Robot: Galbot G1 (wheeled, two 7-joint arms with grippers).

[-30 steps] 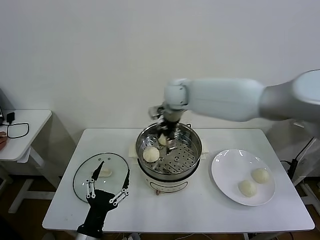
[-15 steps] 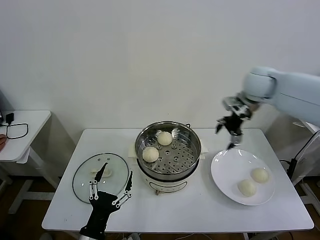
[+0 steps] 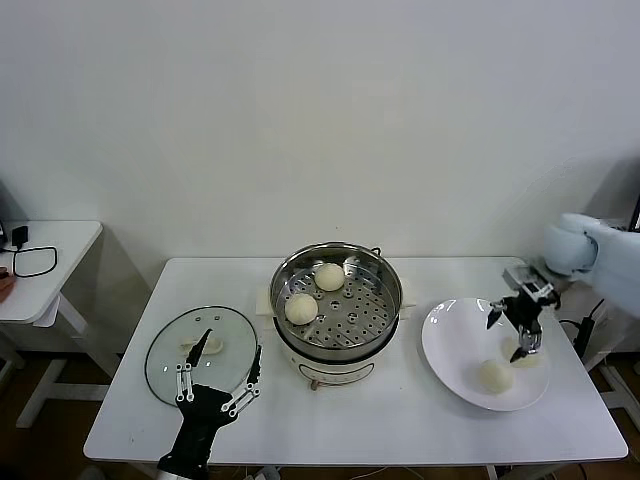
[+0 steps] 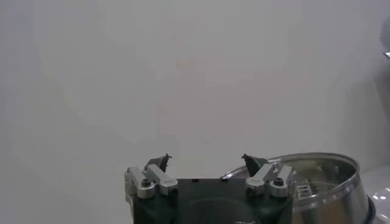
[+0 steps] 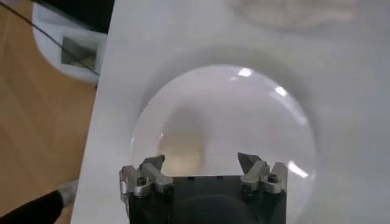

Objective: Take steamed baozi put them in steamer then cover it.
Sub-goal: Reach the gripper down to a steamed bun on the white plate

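The steel steamer (image 3: 337, 311) stands mid-table with two cream-white baozi on its perforated tray, one at the back (image 3: 329, 277) and one at the left (image 3: 302, 308). Two more baozi lie on the white plate (image 3: 455, 345) at the right: one (image 3: 494, 375) in front, one (image 3: 530, 352) partly behind my right gripper (image 3: 514, 337). The right gripper is open and empty just above the plate; in its wrist view (image 5: 202, 164) a baozi (image 5: 180, 145) shows blurred ahead of the jaws. The glass cover (image 3: 200, 353) lies on the table at the left. My left gripper (image 3: 220, 378) is open, near its front edge.
A white side table (image 3: 45, 262) with a black cable stands at the far left. The steamer's rim (image 4: 317, 167) shows in the left wrist view. The table's right edge lies close to the right of the plate.
My right arm has swung from over the steamer to the right and down to the plate, leaving a second baozi in the steamer. The left arm has barely moved.
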